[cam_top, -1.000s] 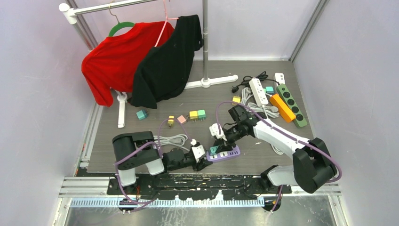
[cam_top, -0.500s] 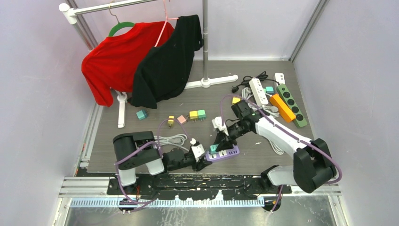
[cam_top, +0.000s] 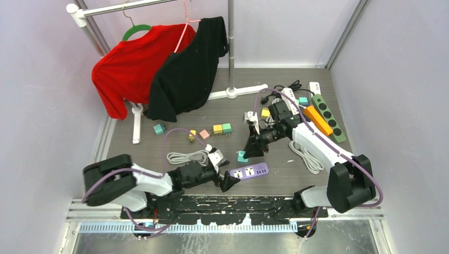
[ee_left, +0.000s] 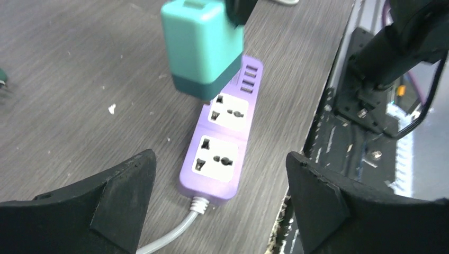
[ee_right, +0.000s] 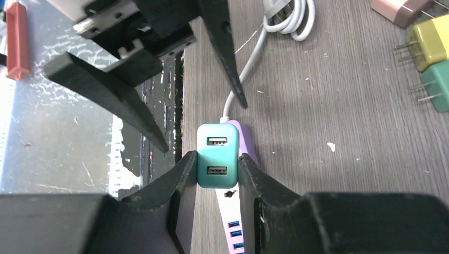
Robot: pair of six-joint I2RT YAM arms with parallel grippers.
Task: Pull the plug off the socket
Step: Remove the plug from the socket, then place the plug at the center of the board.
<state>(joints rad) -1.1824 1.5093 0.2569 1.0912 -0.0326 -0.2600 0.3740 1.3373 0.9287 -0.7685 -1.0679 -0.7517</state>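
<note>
Plug [ee_right: 217, 156]: teal USB charger block, held above the far end of the purple strip [ee_left: 219, 143], out of its socket. The prongs are hidden under the body. They are probably fully clear, since in the top view the plug sits apart from the strip.

Right gripper [ee_right: 217, 161]: pinching the plug across its two side faces, USB ports facing the wrist camera.

Left gripper [ee_left: 218, 159]: jaws spread wide, one on each side of the strip's cord end, touching nothing that I can see.

Handling judgement:
- Plug looks light and rigid, a smooth plastic shell. It is likely to slip if held near an edge, so grip mid-body on the flat sides, as now.
- Pull straight along the prongs; levering sideways could bend them.
- Strip is light with a limp cord, so it would ride up with the plug unless pinned at the cord end.
</note>
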